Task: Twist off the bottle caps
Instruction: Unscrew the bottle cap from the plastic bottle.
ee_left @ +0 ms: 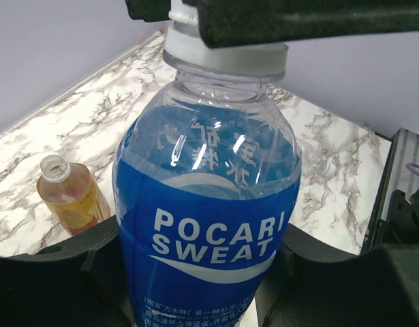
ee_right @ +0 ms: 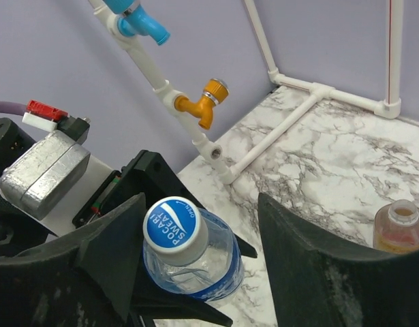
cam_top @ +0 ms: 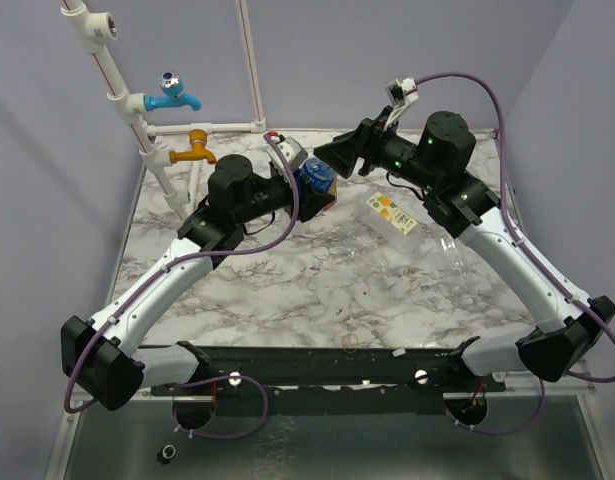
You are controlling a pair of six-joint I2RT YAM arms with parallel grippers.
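The top camera sits high behind the arms (cam_top: 157,285) and looks down on the whole table (cam_top: 287,295). The left wrist camera is right up against the blue bottle (ee_left: 209,225), side on. The right wrist camera looks down on its cap (ee_right: 172,228), lower left. Both wrist views catch the amber bottle (ee_left: 69,194).

"POCARI SWEAT" is printed on the blue-labelled bottle (ee_left: 208,225) and its cap (ee_right: 174,228).

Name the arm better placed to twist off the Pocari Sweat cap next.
Right. The right pincer stands open astride the blue-and-white cap; the left pincer is shut on the Pocari Sweat bottle, steadying it.
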